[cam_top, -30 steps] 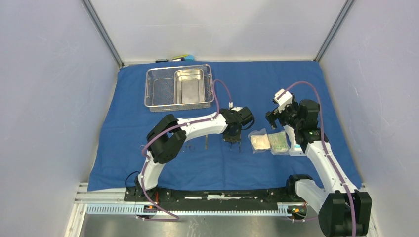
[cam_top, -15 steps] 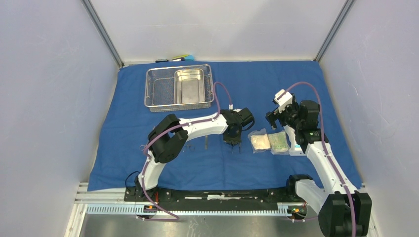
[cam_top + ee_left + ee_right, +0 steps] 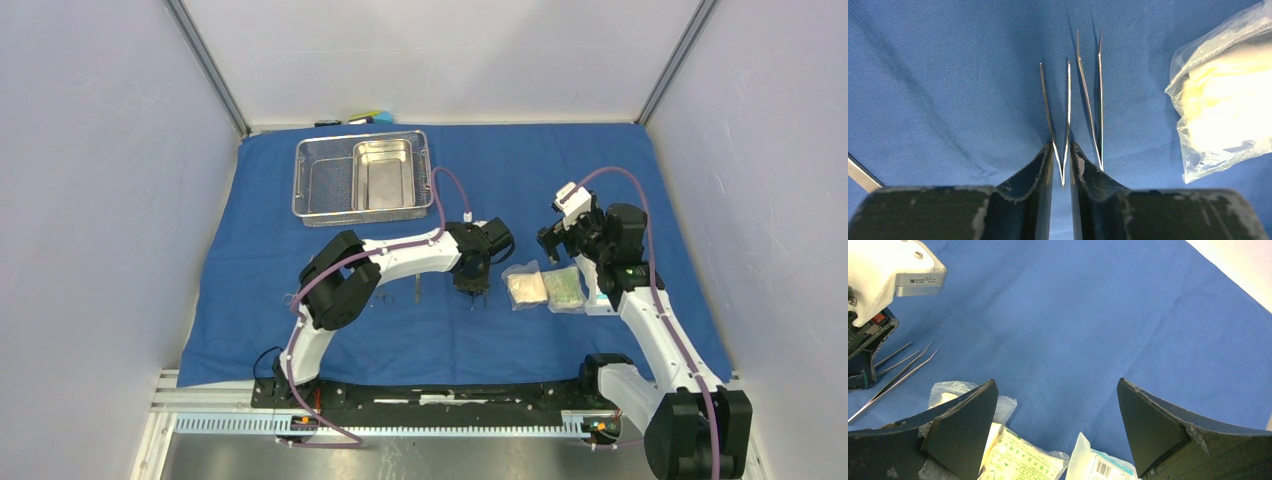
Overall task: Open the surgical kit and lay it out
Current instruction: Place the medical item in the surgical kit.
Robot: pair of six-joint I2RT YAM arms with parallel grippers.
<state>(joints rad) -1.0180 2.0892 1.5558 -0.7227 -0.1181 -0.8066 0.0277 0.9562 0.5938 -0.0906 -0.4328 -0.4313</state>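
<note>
Laying out tweezers: left arm at the joined end

The left gripper (image 3: 1062, 146) stands low over the blue cloth wrap (image 3: 948, 75), jaws narrowly parted either side of the joined end of one pair of tweezers (image 3: 1063, 172). Whether they pinch it cannot be told. Its long axis runs straight ahead in line with the jaw gap, tips pointing away. A second pair (image 3: 1100, 150) lies just beside it on the right, roughly parallel, and a clear packet (image 3: 1223, 110) lies further right. The right gripper (image 3: 1058, 410) hangs wide open and empty. Judgement: the left arm is nearer, and a retreat should go straight up, clear of the second pair.
</note>
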